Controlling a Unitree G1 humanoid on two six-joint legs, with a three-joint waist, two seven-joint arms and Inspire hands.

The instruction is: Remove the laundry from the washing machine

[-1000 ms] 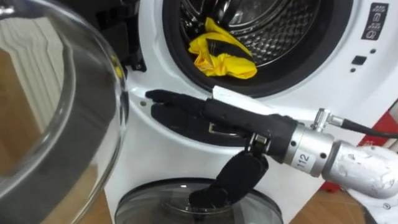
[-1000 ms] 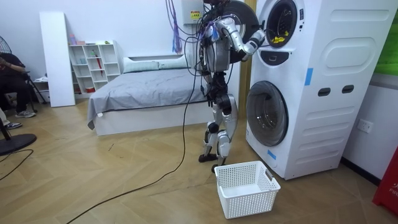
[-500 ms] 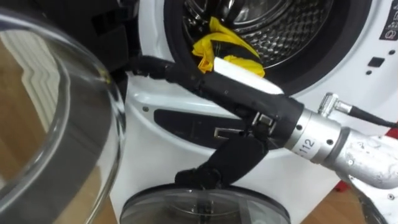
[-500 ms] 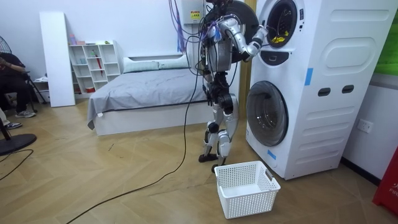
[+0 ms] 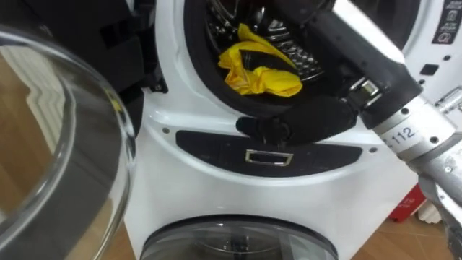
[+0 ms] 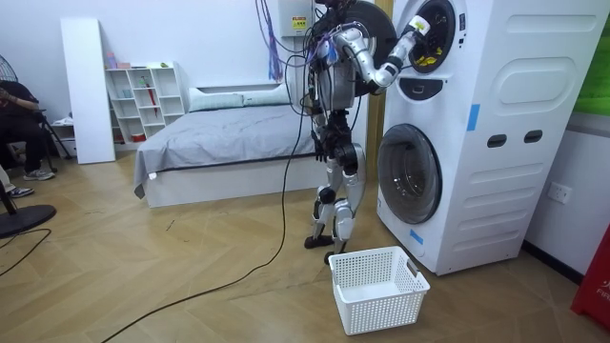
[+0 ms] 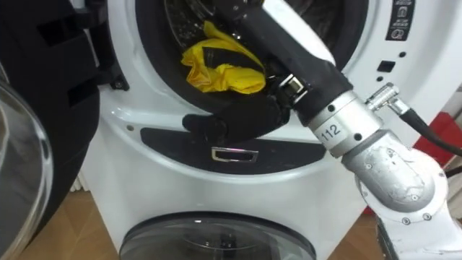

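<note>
Yellow cloth [image 5: 258, 71] lies at the front of the drum [image 5: 219, 22] of the upper washing machine [image 5: 188, 188], near the door rim. The right robot hand [image 5: 317, 115] reaches in just beside it, fingers straight, thumb spread below the rim, gripping nothing.

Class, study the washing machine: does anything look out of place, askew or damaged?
Nothing looks damaged, spilled or askew. The yellow garment lies crumpled at the front of the upper drum, as laundry would; the right hand reaches in past it, and the white basket stands upright on the floor.
</note>
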